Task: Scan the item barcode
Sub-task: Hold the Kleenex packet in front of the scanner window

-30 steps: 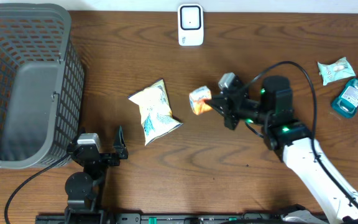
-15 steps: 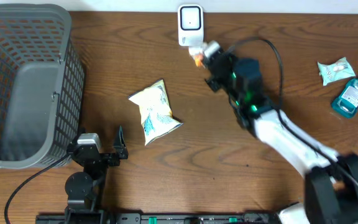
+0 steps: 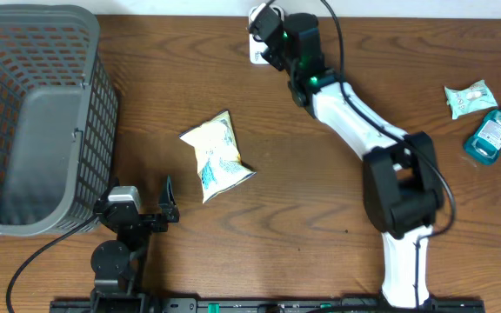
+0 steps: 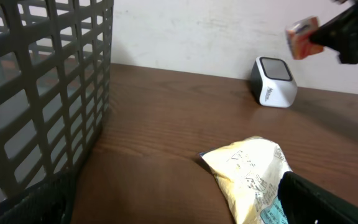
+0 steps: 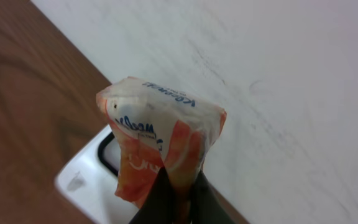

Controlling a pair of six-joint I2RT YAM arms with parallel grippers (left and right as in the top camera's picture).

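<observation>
One item, the orange-and-white packet (image 5: 160,143), is clenched at its lower edge in the right claw (image 5: 169,202). It hangs in the air, clear of the tabletop (image 3: 320,217).

1. Change of position. A second ago the right claw held the packet over the middle of the tabletop, just right of the yellow snack bag (image 3: 217,156). Half a second ago it was beside the white scanner (image 4: 273,83). The right arm now reaches to the far edge, and its claw covers most of the scanner in the overhead view.

2. Present relation. In the left wrist view the packet sits above the scanner and slightly to its right, apart from it. The right wrist view shows the scanner directly behind and below the packet.

3. Meaning for the task. Transport appears complete and presentation is the step in hand. No barcode can be made out on the packet faces that show, so the facing may need turning toward the scanner window.

4. Left claw (image 3: 170,202). Released, jaws wide, unmoved beside the grey basket (image 3: 90,87) and holding nothing.
</observation>
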